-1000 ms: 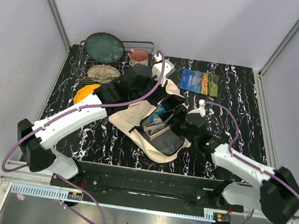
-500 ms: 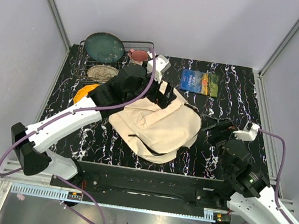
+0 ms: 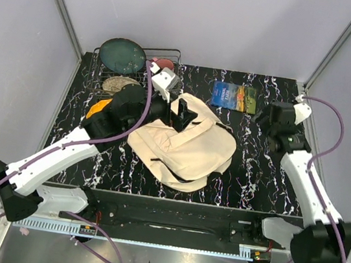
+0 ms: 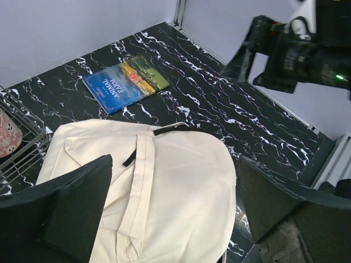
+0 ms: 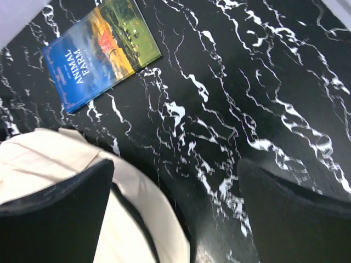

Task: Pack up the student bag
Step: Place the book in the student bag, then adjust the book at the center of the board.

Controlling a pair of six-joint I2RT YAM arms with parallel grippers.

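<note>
The large cream canvas student bag (image 3: 183, 147) lies slumped mid-table: soft, floppy, likely to sag, best taken by its fabric strap (image 4: 137, 181) or flap edge. The left gripper (image 4: 175, 208) hovers over it, jaws wide, empty; the right gripper (image 5: 175, 208), likewise wide and empty, hangs near the blue paperback book (image 5: 101, 52). Bare black marbled tabletop (image 3: 254, 175) lies rightward; a wire dish rack (image 3: 101, 80) crowds the far left

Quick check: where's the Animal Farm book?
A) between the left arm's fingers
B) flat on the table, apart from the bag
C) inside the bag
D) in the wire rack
B: the book lies flat on the table, with a gap between it and the student bag.
</note>
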